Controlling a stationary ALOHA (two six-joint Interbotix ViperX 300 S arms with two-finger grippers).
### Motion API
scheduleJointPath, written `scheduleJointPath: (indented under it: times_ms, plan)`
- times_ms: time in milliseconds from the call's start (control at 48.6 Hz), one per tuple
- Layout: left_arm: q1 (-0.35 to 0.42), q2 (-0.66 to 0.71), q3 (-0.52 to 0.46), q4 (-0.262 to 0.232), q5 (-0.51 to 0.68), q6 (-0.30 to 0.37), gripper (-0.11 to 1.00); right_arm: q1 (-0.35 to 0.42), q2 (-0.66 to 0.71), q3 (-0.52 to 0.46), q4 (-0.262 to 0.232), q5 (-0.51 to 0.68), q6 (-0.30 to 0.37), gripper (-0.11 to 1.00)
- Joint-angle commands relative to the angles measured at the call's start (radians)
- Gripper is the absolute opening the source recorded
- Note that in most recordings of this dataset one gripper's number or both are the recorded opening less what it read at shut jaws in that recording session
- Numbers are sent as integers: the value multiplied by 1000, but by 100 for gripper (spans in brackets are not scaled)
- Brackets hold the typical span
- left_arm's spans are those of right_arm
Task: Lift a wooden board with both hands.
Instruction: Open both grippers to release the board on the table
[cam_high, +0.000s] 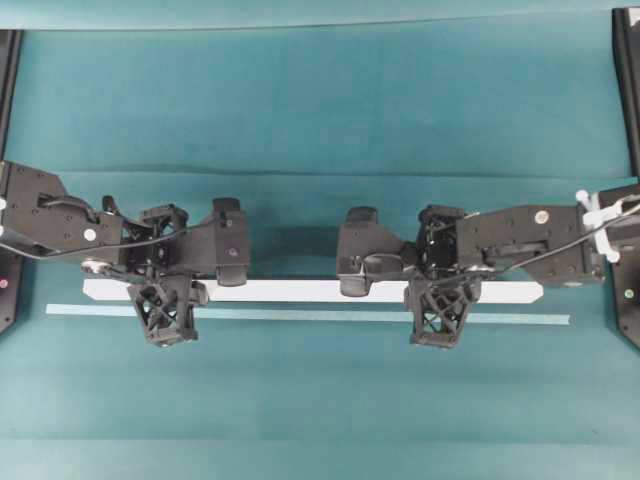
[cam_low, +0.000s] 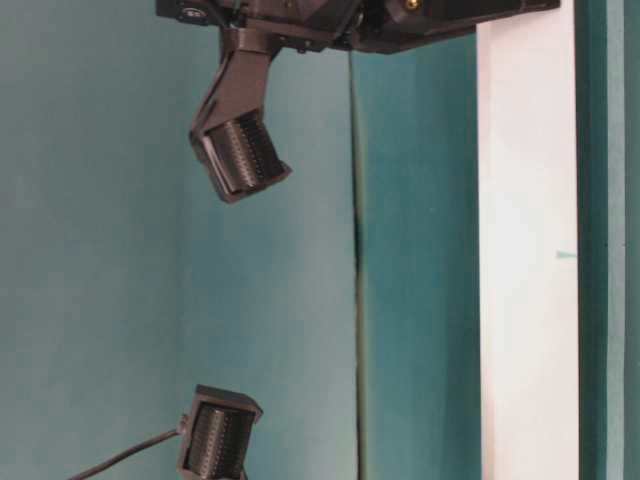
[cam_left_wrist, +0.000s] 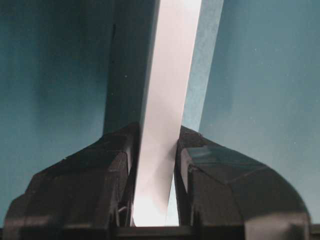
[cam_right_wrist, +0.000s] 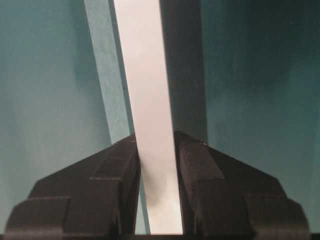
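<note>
**A:** Since it runs so long and narrow, how do you reckon the wooden board (cam_high: 300, 290) will handle?

**B:** Stiff and fairly light, I'd judge. It is a flat white plank with clipped end corners, and it shows no sag between the two grips. It lies across the middle of the teal worktop (cam_high: 320, 120), just beside a thinner pale tape strip (cam_high: 310, 317) that runs parallel to it.

**A:** Slippery?

**B:** Probably; the face looks smooth and painted, so a pinch across its narrow width could slide if one side rises faster than the other.

**A:** And where to take hold?

**B:** Towards each end, well apart, which is where it is held. The left gripper (cam_left_wrist: 155, 165) has its jaws pinching the board's two long edges, and the right gripper (cam_right_wrist: 157, 165) pinches it the same way.

**A:** Is it off the surface?

**B:** I cannot tell; the dark band beside it in the wrist views may be shadow.
</note>
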Motion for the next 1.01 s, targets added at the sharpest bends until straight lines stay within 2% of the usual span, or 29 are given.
scheduleJointPath:
  times_ms: [0,350,987]
  plan:
    - [8,0,3,-3,-6,-26,18,17,12,2,5,3,0,22]
    - [3,12,8,-3,-41,-54,18,18,14,23,11,-12,3,22]
    - [-2,14,54,-3,-127,-48,18,23,12,60,17,-67,9,22]
